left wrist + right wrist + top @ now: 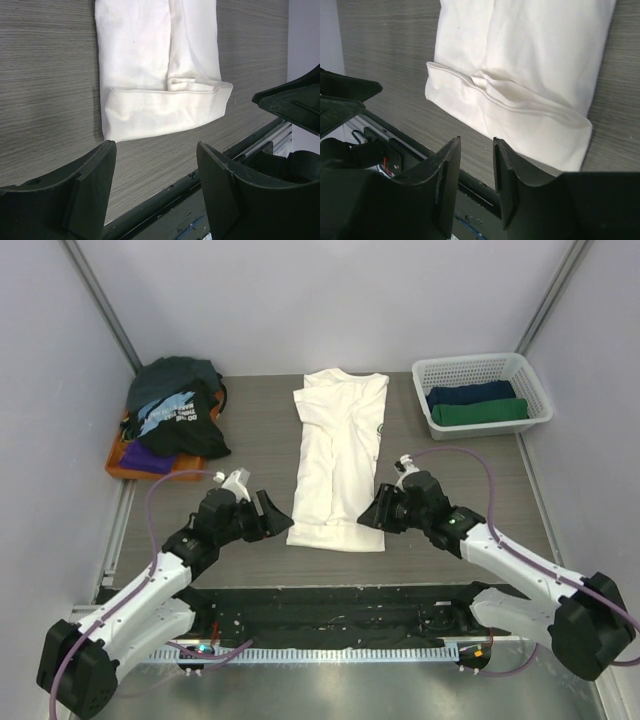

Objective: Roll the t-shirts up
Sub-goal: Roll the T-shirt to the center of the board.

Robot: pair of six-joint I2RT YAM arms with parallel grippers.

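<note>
Lying lengthwise at the middle of the counter (250, 430), the cream tee (338, 455) has its near hem turned over once. Left claw (262, 517) hangs partly open and empty off the hem's left corner; right claw (378, 512), narrowly parted and empty, by the right corner.

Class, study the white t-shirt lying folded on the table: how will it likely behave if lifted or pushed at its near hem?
Probably floppy: the white t-shirt lies flat, and its turned-over hem sags into soft creases. Pushed, it would likely bunch up rather than slide as one piece. It looks thin, so a lifted edge should drape.
</note>
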